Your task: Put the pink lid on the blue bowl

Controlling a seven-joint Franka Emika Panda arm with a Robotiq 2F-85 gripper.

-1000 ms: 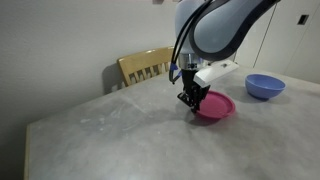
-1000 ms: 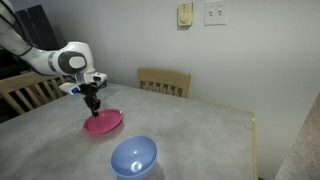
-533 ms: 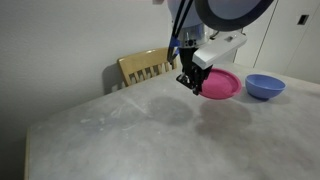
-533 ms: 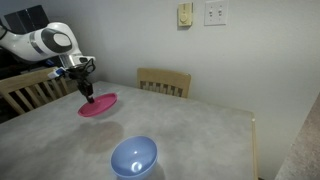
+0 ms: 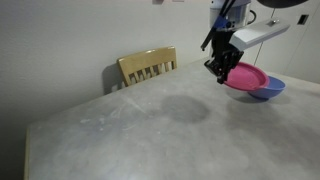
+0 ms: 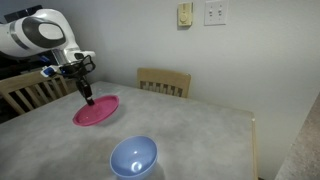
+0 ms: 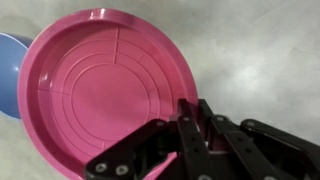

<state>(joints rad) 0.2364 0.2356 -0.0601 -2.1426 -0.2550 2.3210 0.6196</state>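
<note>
The claw [image 5: 220, 69] was clamped on the rim of the pink lid [image 5: 246, 78], a flat plastic disc with moulded rings that hung tilted off its tips, clear of the table [image 5: 110, 140]. The smooth round blue bowl [image 5: 271, 90] sat on the mottled grey top near the lid. A wooden chair [image 5: 147, 66] stood at the far edge.

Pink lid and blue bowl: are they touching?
Apart. In an exterior view the pink lid hangs from the gripper, bare table between it and the blue bowl.
</note>
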